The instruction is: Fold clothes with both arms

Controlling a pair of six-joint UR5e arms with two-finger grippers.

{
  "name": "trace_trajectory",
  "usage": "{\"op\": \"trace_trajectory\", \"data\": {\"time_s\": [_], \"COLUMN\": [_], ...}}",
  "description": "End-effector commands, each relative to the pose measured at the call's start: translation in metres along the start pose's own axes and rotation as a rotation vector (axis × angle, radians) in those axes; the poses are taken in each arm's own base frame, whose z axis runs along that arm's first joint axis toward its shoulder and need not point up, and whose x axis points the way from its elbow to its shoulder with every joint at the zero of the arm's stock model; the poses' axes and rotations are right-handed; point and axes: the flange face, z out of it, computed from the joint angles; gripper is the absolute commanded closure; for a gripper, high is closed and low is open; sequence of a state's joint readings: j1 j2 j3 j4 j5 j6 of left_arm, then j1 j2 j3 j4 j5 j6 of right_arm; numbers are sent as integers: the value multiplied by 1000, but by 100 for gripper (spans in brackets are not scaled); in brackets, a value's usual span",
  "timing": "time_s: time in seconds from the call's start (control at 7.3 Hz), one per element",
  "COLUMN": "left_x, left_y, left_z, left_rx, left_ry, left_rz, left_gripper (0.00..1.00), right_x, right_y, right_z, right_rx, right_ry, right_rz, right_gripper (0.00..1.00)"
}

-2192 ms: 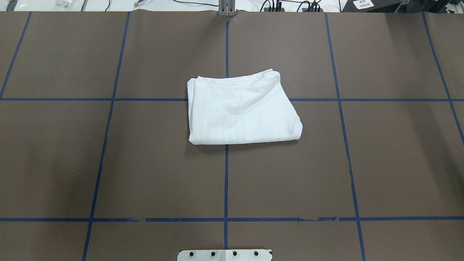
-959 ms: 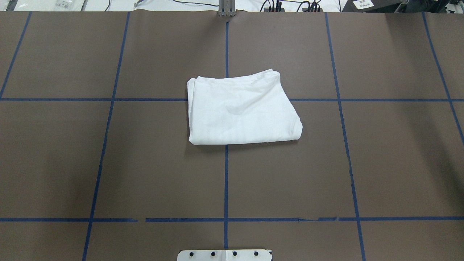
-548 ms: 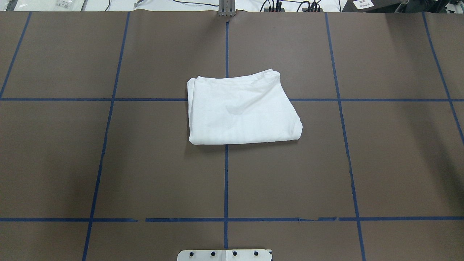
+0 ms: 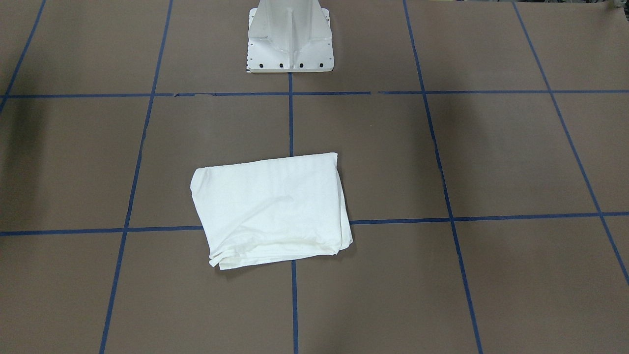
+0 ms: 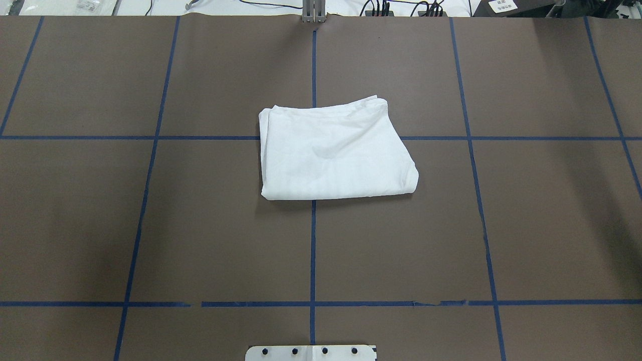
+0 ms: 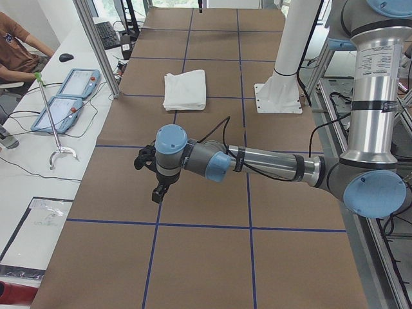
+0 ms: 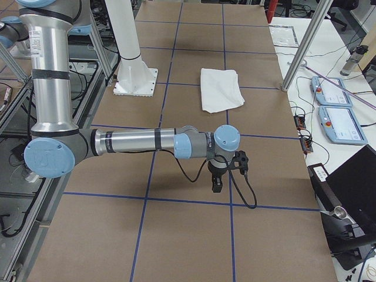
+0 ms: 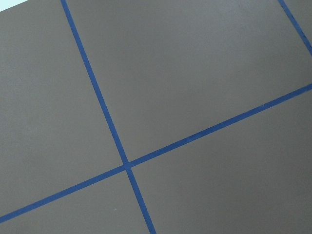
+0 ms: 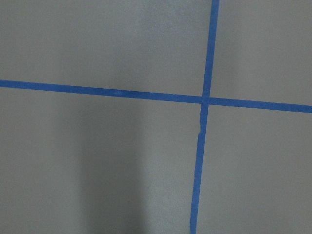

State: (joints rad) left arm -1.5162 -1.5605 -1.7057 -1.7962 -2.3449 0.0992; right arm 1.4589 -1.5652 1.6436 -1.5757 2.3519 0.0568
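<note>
Overhead exterior: find shirt (image 5: 333, 150) folded compact at middle of table (image 5: 75, 225), across tape line (image 5: 313, 250). Expect light, limp, slippery layers; pinch layered far edge at both corners. Cannot tell whether left gripper (image 6: 158, 192) and right gripper (image 7: 217, 183), well apart from it, are released or clenched.

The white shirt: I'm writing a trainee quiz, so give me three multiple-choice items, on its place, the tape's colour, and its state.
1. Where does the shirt lie?
A. over a crossing of tape lines
B. against the robot's base
C. off the table's edge
2. What colour are the tape lines?
A. red
B. blue
C. yellow
3. What state is the shirt in?
A. spread out flat
B. folded into a compact bundle
C. lifted by fingers
Answers: A, lines run under it from all four sides; B, they are blue; B, stacked layers show at its edge.
</note>
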Motion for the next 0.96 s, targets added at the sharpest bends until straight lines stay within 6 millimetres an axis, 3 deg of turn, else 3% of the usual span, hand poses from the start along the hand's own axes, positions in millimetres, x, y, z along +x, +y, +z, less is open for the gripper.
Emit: {"op": "trace_trajectory", "data": {"time_s": [0.0,0.82], "left_x": [-9,-11], "left_y": [6,14], "left_z": [2,6], "left_rx": [-19,-103], "left_ry": [-52,-41], "left_rz": [-16,-94], "left_gripper": [0,0], "right_x": [2,3], "right_y": [1,1], "right_z": [1,3], "right_rx": [-2,-5], "right_ry": [7,2], "right_rz": [10,16], "right_gripper": [0,0]}}
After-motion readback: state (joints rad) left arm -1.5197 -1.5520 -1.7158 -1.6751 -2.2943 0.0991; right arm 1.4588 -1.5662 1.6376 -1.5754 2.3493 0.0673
